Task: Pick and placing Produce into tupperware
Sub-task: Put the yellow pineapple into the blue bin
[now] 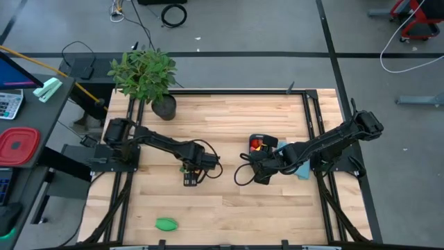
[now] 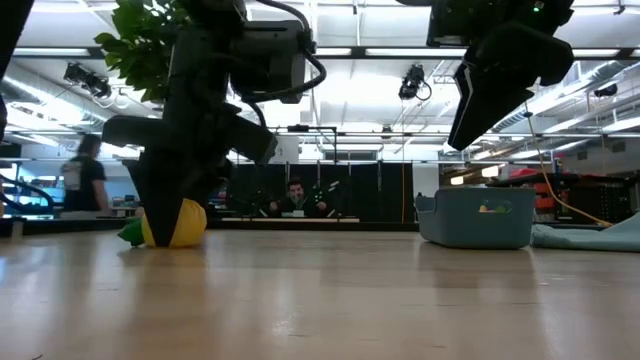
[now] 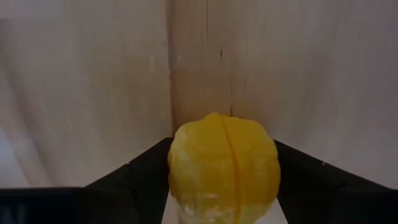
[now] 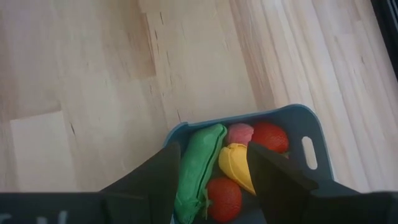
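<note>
The yellow piece [image 3: 224, 165] with a green stem [image 2: 130, 233] sits on the table's middle, between the fingers of my left gripper [image 1: 191, 175], which stands upright over it [image 2: 165, 215]. The blue tupperware [image 1: 264, 144] stands to the right and holds a green oblong piece [image 4: 198, 168], a yellow banana [image 4: 235, 164] and red pieces [image 4: 269, 135]. My right gripper [image 4: 214, 152] hangs open above the tub's near side [image 2: 500, 95], touching nothing. Another green piece [image 1: 165, 223] lies near the table's near edge. My left gripper has the yellow piece's round body [image 3: 186, 162] between its two part-open fingers, one on each flank. The fingers come from above, pointing down. The piece rests on the table [image 2: 180, 240], its green stem sticking out to one side.
A potted plant [image 1: 147, 78] stands at the far left corner. A flat light-blue piece [image 1: 300, 169] lies right of the tub, under the right arm. Bare wood stretches between the two grippers and along the near side. People sit in the room beyond the table [image 2: 293, 197].
</note>
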